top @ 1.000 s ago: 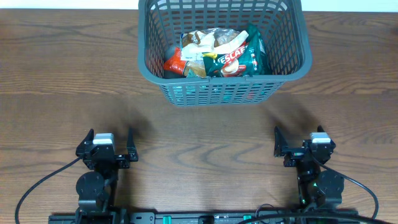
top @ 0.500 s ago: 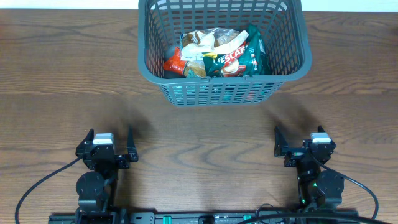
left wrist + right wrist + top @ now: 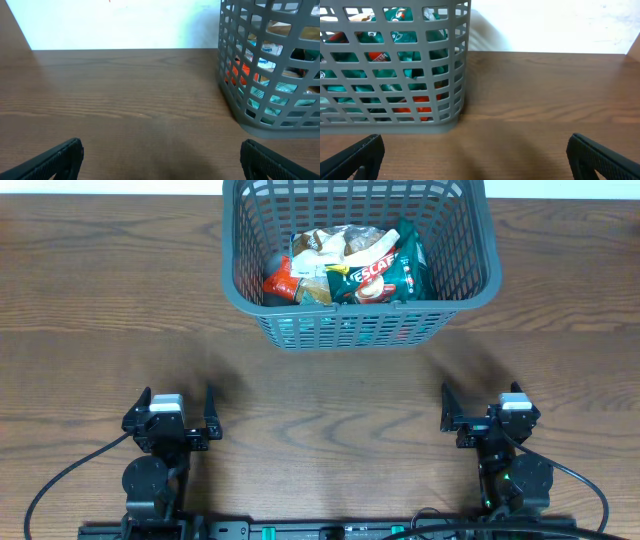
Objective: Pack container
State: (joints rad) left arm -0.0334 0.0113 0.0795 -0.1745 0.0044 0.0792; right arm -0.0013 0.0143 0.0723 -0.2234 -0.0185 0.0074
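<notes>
The container (image 3: 360, 330), a dark grey basket with slotted lattice sides, stands at the top centre of the overhead view on the brown wooden table (image 3: 100, 300), its far rim cut off by the upper edge of the frame. Inside it lie a green coffee pouch (image 3: 385, 275) toward the right, a red packet (image 3: 282, 282) at the left, and pale crinkled packets (image 3: 335, 245) between and behind them. The left gripper (image 3: 178, 400) sits in the lower left of the overhead view, well apart from the container, its jaws spread wide with nothing between them; in its own wrist view its two dark fingertips (image 3: 65, 152) show at the bottom corners, and the container occupies the right edge. The right gripper (image 3: 480, 405) sits in the lower right, likewise released and empty, also well apart from the container; in its wrist view the container fills the upper left, red and green packaging visible through the slots.
</notes>
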